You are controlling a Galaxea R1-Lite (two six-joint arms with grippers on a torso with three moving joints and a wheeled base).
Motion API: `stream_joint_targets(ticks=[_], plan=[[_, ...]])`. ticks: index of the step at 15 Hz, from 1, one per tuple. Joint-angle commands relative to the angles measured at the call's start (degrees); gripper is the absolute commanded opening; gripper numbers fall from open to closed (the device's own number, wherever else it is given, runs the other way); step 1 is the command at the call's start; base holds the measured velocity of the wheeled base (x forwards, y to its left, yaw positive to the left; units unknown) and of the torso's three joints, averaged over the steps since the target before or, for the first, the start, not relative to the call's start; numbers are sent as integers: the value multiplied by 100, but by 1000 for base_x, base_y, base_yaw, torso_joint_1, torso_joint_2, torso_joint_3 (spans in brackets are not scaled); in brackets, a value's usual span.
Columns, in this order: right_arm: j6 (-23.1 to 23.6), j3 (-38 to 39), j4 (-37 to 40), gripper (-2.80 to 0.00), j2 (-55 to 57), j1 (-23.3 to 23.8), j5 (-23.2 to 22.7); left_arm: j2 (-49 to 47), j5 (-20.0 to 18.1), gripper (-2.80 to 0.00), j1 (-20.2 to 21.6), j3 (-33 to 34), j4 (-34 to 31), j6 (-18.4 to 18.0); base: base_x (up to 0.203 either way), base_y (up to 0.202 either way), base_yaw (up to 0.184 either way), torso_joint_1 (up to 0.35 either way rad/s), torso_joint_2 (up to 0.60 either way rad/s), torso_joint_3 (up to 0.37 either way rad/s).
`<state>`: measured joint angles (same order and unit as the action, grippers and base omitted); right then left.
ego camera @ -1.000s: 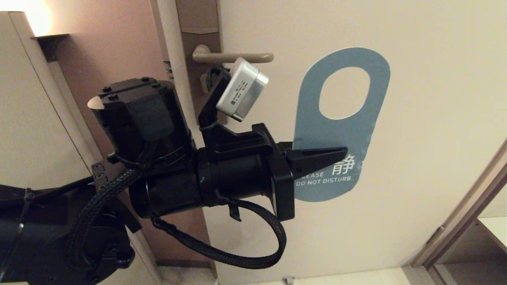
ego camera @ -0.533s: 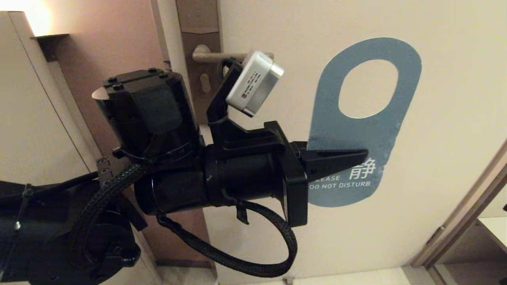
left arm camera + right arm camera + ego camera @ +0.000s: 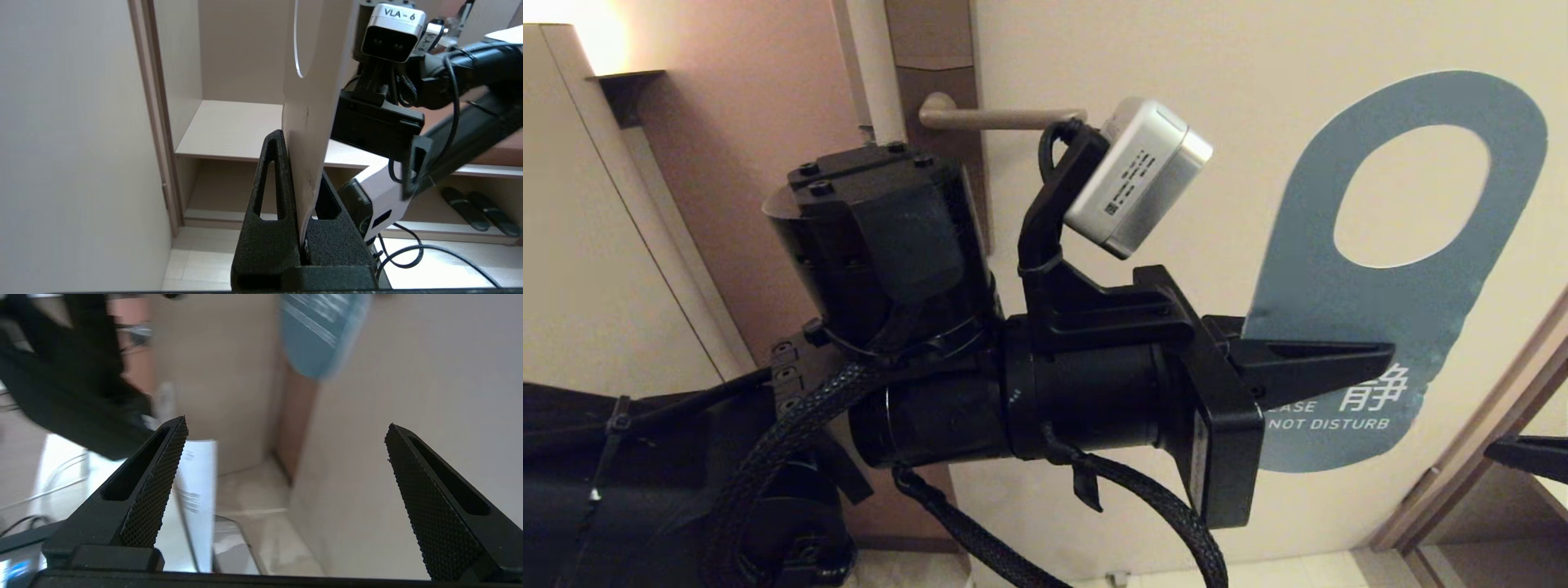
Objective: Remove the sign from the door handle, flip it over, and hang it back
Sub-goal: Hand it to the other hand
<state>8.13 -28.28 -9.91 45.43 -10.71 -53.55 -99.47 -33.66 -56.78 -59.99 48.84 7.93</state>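
The sign [image 3: 1307,286] shows its blue "DO NOT DISTURB" face in the head view, off the door handle [image 3: 1005,120] and well to its right, upright in front of the door. My left gripper [image 3: 1372,359] is shut on the sign's lower part, near the lettering. In the left wrist view the thin card [image 3: 310,122] stands edge-on, pinched between the two black fingers of that gripper [image 3: 300,163]. My right gripper [image 3: 286,422] is open and holds nothing. The sign's blue rounded end [image 3: 322,343] hangs ahead of it. One of its fingers [image 3: 1531,455] pokes in at the head view's right edge.
The cream door [image 3: 1176,82] fills the background behind the sign. A wooden frame [image 3: 1486,425] and an open closet with a shelf [image 3: 229,130] lie to the right. Dark slippers [image 3: 478,210] rest low in the closet. A brown lock plate [image 3: 935,49] carries the handle.
My left gripper has carried the sign rightward, farther from the handle and closer to the head camera. A right gripper finger has come into the head view at the right edge.
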Motion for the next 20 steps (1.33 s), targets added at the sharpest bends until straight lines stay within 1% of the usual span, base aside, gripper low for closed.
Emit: stream_joint_targets(ticks=[1,6,8,9,13,16,20], plan=[[4,-221,-11,0,319,-302,-32,-106,-17,-280,-59,-57,21,-1,0,0,0,0,0,0],[4,-755,-11,0,963,-1189,-17,-213,-9,-280,-97,-286,28,47,0,0,0,0,0,0],[0,-817,-79,0,1088,-1436,-15,-214,-9,-280,-106,-378,29,63,0,0,0,0,0,0],[-16,-819,-230,0,1167,-1525,-10,-214,-9,-280,-123,-423,30,77,0,0,0,0,0,0],[-48,-858,-788,0,1546,-1682,50,-228,0,-280,-123,-519,30,86,0,0,0,0,0,0],[-31,-864,-802,0,1618,-1751,124,-199,9,-280,-141,-517,30,100,0,0,0,0,0,0],[-40,-667,-802,0,1473,-1759,126,-217,18,-280,-132,-514,30,121,0,0,0,0,0,0]])
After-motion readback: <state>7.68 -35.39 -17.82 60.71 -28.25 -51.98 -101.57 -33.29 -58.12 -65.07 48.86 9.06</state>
